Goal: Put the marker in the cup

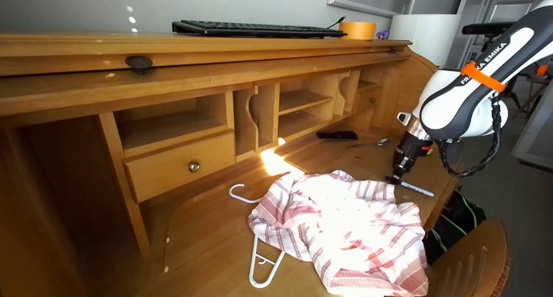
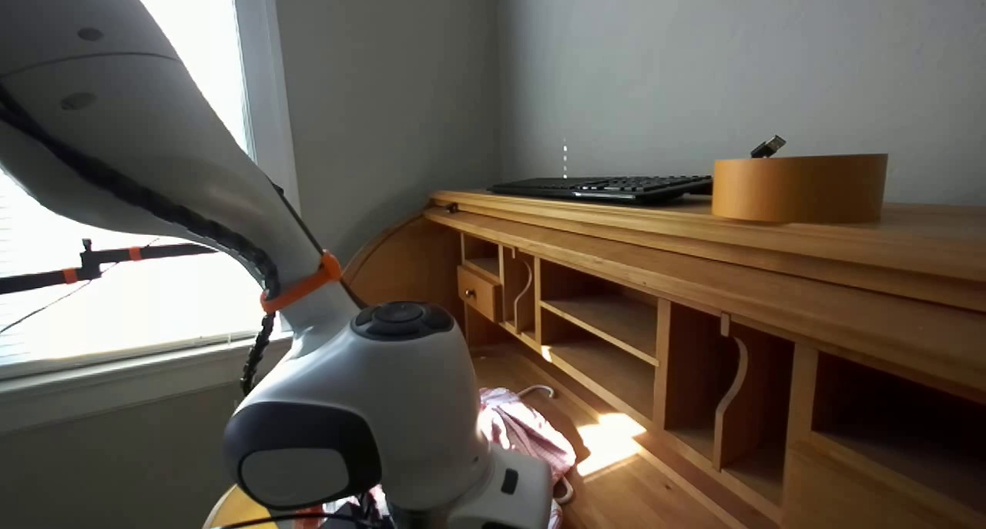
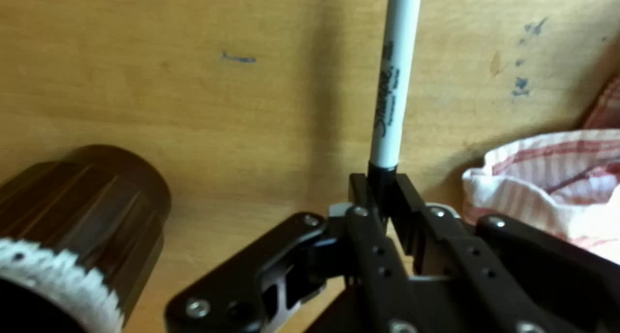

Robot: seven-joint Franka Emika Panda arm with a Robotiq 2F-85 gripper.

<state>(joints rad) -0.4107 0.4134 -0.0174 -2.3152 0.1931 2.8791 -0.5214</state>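
Observation:
The marker (image 3: 395, 81) has a white-grey barrel and a black cap. In the wrist view my gripper (image 3: 382, 182) is shut on its black cap end, with the barrel pointing away. Its shadow lies apart on the wood, so it is held above the desk. In an exterior view the marker (image 1: 417, 189) sticks out sideways from the gripper (image 1: 395, 180), to the right of the cloth. The dark brown cup (image 3: 101, 202) with a pale, jagged rim is at the lower left of the wrist view, left of my gripper and partly cut off. I cannot make it out in either exterior view.
A red-and-white striped cloth (image 1: 345, 228) lies on the desk (image 1: 203, 245) over a white hanger (image 1: 255, 284), right beside the gripper. A spoon (image 1: 381, 142) and a black object (image 1: 337, 135) lie near the cubbyholes. A keyboard (image 1: 259, 29) and a tan-orange round container (image 1: 357, 30) stand on top.

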